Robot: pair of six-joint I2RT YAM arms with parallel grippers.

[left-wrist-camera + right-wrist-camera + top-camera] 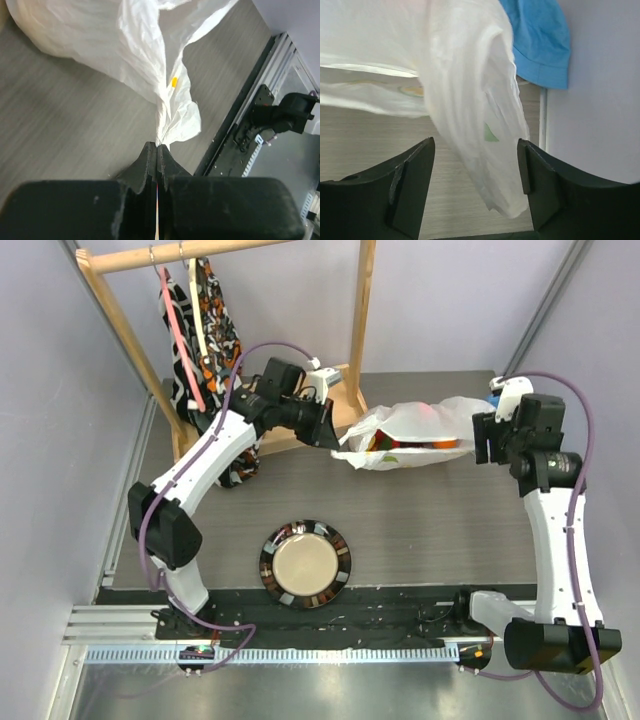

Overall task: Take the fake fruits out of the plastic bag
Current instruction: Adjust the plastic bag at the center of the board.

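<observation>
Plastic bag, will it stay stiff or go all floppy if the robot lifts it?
Probably floppy: the plastic bag crumples and folds where the left pincer pinches it. Likely light itself, being thin and see-through, though the fake fruits inside may weigh down the middle.

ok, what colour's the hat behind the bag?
Blue; the hat shows best in the right wrist view, beyond the plastic bag.

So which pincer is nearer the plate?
Left. The left pincer, shut on the plastic bag, sits beyond the plate; the right pincer is open, farther off to the right.
</observation>
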